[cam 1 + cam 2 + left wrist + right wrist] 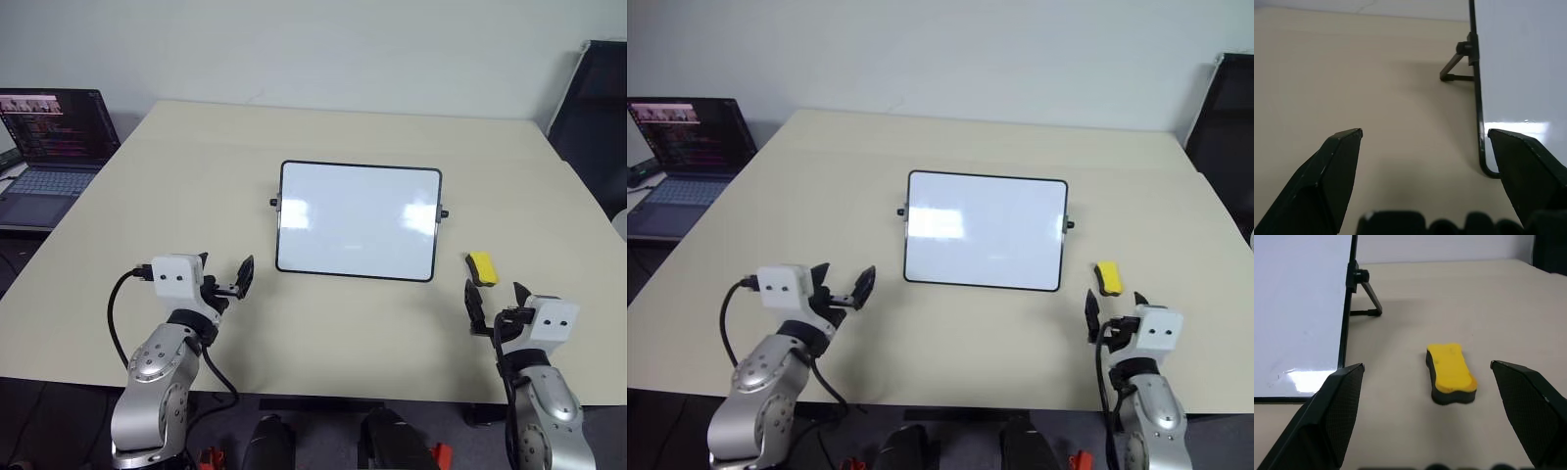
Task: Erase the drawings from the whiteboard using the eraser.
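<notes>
the board [359, 220] stands mid-table, its face wiped white. the eraser [481, 267] lies just right of it. left gripper [227, 282] and right gripper [495, 302], both released and empty, hover near its lower corners.

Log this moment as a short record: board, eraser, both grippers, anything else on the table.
whiteboard: propped on its stand mid-table, black frame, surface looks wiped, no blue marks visible
eraser: yellow block, dark underside, lying on the table right of the board, apart from it
right gripper: open, empty, just short of the eraser
left gripper: open, empty, near the board's left lower corner, not touching
laptop: open, screen lit, at the table's far left edge
task state: board appears clean, eraser set down
</notes>
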`<state>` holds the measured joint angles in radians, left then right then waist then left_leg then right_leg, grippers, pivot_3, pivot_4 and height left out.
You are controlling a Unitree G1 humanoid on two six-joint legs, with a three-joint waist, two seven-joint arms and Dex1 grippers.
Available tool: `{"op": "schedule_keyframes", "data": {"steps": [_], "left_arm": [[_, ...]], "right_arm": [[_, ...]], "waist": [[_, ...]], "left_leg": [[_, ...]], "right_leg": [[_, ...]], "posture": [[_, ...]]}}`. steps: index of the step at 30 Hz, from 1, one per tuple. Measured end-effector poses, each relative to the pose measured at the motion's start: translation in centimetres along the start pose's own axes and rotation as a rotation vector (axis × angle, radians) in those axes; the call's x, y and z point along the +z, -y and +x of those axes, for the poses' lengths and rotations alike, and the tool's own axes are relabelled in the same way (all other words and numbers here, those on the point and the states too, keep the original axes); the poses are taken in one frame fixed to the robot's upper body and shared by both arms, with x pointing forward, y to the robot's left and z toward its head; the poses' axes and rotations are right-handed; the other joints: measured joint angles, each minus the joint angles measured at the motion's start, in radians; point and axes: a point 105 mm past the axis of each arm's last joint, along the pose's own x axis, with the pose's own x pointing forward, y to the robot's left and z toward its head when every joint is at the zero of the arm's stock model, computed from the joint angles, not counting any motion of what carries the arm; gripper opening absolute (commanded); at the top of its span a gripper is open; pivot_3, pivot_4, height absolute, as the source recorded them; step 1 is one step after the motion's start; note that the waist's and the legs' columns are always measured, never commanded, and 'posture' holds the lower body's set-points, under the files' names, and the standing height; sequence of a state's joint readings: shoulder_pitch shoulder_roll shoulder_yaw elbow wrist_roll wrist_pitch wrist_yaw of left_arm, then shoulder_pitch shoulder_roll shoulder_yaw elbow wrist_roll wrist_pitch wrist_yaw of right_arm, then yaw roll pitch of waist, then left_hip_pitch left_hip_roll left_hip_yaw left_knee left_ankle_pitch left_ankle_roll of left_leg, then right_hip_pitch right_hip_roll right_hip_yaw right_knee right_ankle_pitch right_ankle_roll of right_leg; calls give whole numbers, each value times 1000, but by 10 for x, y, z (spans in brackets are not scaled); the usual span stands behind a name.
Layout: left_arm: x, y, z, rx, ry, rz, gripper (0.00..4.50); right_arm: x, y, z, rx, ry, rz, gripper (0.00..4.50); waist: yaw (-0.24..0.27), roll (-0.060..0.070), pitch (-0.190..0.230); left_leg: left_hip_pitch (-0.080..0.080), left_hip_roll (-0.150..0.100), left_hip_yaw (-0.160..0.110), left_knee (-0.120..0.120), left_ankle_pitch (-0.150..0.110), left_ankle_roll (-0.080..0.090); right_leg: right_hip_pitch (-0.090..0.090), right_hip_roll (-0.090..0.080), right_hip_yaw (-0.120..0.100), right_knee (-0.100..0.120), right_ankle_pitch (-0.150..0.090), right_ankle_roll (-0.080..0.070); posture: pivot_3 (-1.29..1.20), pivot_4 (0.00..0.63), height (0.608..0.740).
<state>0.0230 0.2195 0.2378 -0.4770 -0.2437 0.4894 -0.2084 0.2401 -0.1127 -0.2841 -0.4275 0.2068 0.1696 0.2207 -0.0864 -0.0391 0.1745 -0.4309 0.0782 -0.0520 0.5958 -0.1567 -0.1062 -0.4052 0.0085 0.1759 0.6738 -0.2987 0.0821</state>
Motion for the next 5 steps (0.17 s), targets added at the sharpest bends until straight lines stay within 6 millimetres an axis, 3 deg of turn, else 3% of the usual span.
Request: {"op": "schedule_keyframes", "data": {"steps": [5], "left_arm": [[-6,2,-1,-6,-15,7,4500]], "right_arm": [[-11,8,-10,-30,-52,43,4474]], "waist": [[1,0,0]], "left_leg": [[-3,0,0,-5,0,0]], "right_leg": [[0,1,-1,2,-1,0]], "posture": [[0,150,740]]}}
